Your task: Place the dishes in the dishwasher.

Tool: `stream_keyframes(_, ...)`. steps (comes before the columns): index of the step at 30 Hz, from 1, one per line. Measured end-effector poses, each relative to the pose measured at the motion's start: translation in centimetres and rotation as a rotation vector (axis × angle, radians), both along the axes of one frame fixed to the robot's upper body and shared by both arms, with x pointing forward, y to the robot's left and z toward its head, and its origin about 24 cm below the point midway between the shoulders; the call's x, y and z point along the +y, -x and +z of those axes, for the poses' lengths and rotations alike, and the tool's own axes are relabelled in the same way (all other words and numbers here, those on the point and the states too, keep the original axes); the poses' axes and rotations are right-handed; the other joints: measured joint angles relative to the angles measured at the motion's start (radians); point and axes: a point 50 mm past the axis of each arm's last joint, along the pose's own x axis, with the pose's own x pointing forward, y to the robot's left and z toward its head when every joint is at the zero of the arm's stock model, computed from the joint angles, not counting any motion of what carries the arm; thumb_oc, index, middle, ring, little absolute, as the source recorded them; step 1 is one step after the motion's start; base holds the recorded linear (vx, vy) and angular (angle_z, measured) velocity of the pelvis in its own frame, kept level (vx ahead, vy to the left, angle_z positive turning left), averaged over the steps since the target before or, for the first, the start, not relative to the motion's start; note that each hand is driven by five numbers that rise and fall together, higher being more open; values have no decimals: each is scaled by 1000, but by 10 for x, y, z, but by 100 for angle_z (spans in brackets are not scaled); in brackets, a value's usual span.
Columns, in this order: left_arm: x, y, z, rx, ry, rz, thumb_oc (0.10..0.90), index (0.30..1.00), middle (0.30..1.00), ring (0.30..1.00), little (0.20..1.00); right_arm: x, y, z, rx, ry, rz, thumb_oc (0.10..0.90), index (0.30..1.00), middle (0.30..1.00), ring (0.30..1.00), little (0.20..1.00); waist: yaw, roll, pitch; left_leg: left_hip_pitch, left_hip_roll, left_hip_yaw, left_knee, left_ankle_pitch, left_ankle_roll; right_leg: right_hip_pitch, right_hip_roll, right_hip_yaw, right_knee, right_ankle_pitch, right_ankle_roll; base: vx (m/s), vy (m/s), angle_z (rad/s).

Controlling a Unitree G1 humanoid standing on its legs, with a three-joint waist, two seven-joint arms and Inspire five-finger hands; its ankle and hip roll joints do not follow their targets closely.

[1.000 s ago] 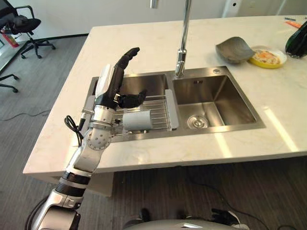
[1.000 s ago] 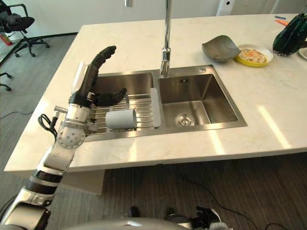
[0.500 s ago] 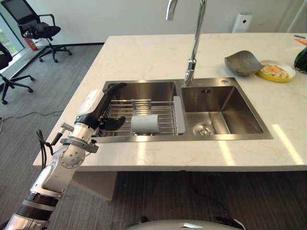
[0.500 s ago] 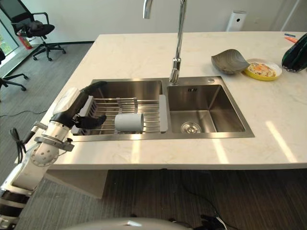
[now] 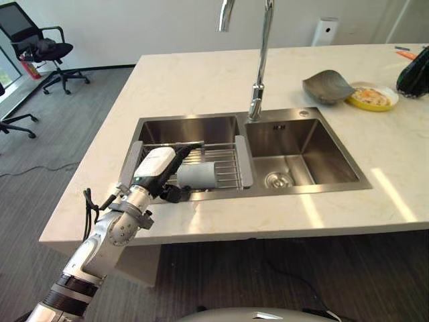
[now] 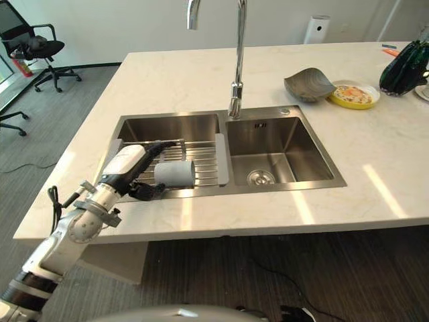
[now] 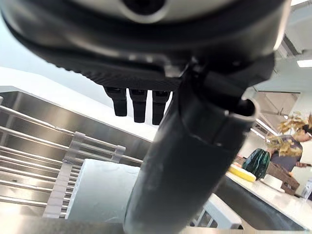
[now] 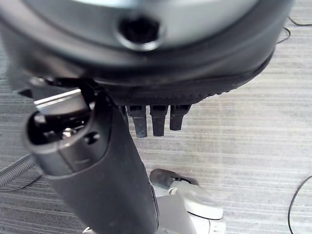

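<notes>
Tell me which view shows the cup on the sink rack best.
The left eye view: the cup lies whole on its side on the rack, with the left hand beside it. The right eye view shows the same. The left wrist view catches part of it, past the thumb. The right wrist view faces the floor.

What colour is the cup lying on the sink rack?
Pale grey; the cup lies on its side on the rack, clearest in the left eye view.
</notes>
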Motion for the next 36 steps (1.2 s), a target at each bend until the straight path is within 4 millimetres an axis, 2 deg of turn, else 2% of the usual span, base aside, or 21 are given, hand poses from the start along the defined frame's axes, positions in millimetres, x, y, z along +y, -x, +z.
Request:
stream_keyframes(4,-1,-5,-7,14,-52,18,800,900,900,900,900,-4,6,0,23,10,-16,800,900,900,900,900,-8,20,0,7,2,13,0,-2,-2,0,1,13,0,1,3,-11,-7,-9)
stream_keyframes(8,3,-10,-10,20,-88,53,800,900,900,900,900,-5,8,0,29,13,-17,800,900,900,900,900,-20,27,2,10,4,19,0,-2,-2,0,3,19,0,3,3,-2,-3,-6)
stream_keyframes(13,7,-22,-5,9,-138,88,800,900,900,900,900,-5,10,0,47,14,-3,800,900,900,900,900,-27,28,2,11,5,27,0,-2,-2,-2,3,27,-1,5,4,-7,-4,-4)
stream_keyframes(17,6,-39,7,-16,-158,102,800,900,900,900,900,-5,9,0,52,9,8,800,900,900,900,900,-30,28,3,13,5,31,0,-2,-2,-1,3,30,-1,6,5,-3,-1,-2)
stream_keyframes(22,3,-57,4,53,-204,110,800,900,900,900,900,-5,2,0,51,1,16,800,900,900,900,900,-46,28,3,14,5,34,0,-2,-2,-1,3,33,-1,6,5,-2,-1,-1)
stream_keyframes(36,3,-59,-5,229,-153,104,800,900,900,900,900,-4,2,0,72,-37,43,800,900,900,900,900,-51,29,5,19,7,49,0,-3,-3,-5,4,48,-1,9,4,-3,-2,-3)
